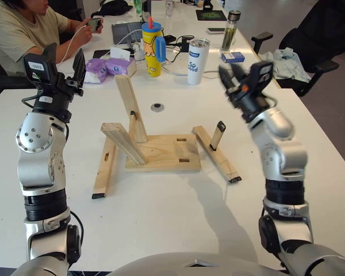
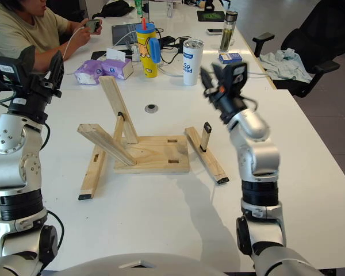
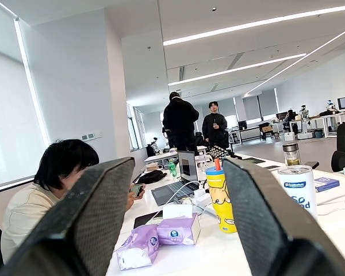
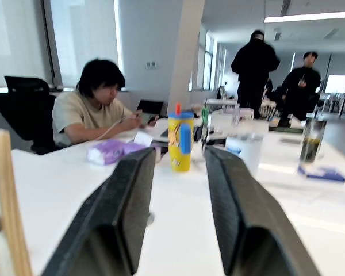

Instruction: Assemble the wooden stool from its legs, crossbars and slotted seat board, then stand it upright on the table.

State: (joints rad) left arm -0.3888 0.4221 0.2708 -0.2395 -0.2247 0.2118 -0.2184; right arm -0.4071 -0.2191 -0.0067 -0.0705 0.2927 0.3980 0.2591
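The slotted seat board (image 1: 164, 154) lies flat in the middle of the white table (image 1: 161, 230). One wooden leg (image 1: 131, 107) stands upright in it and a second leg (image 1: 122, 143) leans tilted beside it. A third leg (image 1: 104, 173) lies on the table at the board's left. A fourth leg (image 1: 217, 154), with a short dark-tipped crossbar (image 1: 218, 135) sticking up from it, lies at the board's right. My left gripper (image 1: 64, 64) is raised high to the left of the parts, open and holding nothing. My right gripper (image 1: 232, 73) is raised to the right, also open and holding nothing.
At the back of the table stand a yellow bottle (image 1: 152, 49), a white tumbler (image 1: 198, 61) and purple tissue packs (image 1: 109, 67). A cable grommet (image 1: 157, 107) sits behind the board. A seated person occupies the far left corner. A black chair (image 1: 310, 34) stands at the right.
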